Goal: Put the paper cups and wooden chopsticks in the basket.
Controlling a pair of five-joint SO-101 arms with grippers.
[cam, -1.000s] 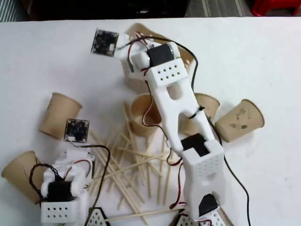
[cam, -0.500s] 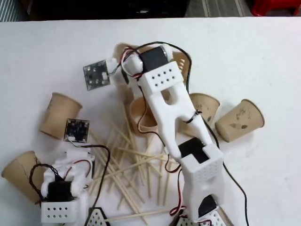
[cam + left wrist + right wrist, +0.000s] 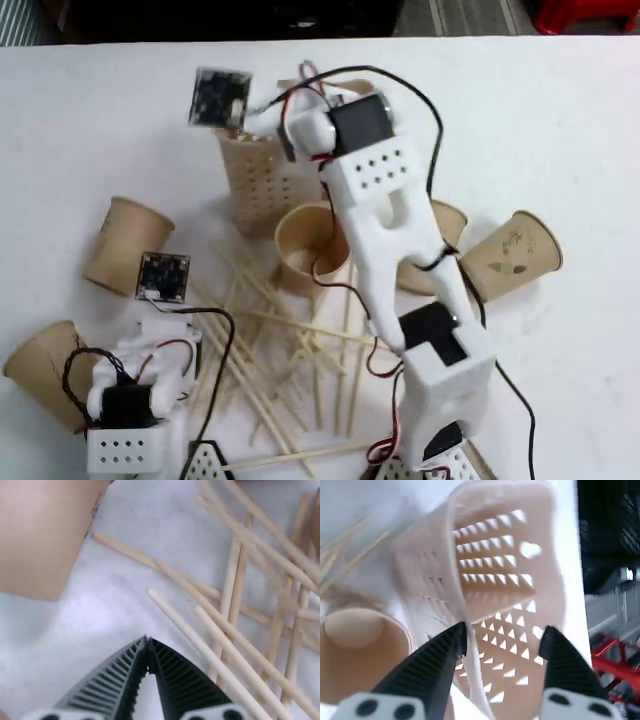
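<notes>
1. One second on, the basket is tilted into view, its rim straddled by the spread right gripper.
2. The left gripper is clenched empty; cups and chopsticks are left outside.

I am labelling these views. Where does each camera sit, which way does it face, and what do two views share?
High view: fixed overhead, facing down on basket, paper cups, chopsticks; both arms show.
Left wrist view: on the left arm, facing down at chopsticks past its shut fingers.
Right wrist view: on the right arm, facing into the basket; open fingers straddle its rim.
Shared: the basket, in high and right wrist views.
</notes>
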